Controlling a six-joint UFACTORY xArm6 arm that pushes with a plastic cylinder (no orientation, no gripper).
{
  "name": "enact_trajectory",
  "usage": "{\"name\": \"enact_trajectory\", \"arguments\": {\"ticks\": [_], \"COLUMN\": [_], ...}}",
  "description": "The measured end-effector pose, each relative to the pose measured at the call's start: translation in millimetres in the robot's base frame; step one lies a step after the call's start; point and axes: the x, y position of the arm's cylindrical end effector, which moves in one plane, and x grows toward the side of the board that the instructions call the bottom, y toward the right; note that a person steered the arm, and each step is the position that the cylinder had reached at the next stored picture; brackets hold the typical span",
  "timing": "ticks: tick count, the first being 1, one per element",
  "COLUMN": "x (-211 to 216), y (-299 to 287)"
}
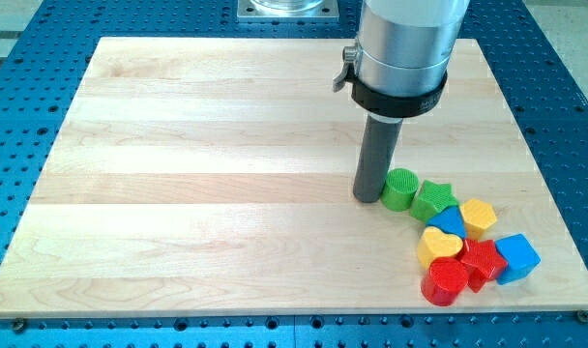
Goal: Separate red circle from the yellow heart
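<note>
The red circle [444,281] sits near the board's bottom right, touching the yellow heart [438,246] just above it. A red star-like block [483,263] lies against both on the right. My tip [367,197] stands on the board up and to the left of the cluster, right beside the green circle [400,188], well apart from the red circle and the yellow heart.
A green star [433,199], a blue triangle-like block [450,221], a yellow hexagon [479,217] and a blue cube [516,257] crowd the same cluster. The wooden board [178,193] lies on a blue perforated table; its right edge is close to the blocks.
</note>
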Motion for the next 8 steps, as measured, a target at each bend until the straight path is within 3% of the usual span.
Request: {"name": "enact_trajectory", "arguments": {"ticks": [2, 3, 4, 5, 6, 8], "x": [7.3, -57.8, -46.1, 24.5, 114.5, 127.4], "y": [-11.6, 27.1, 137.9, 238.2, 240.0, 181.1]}}
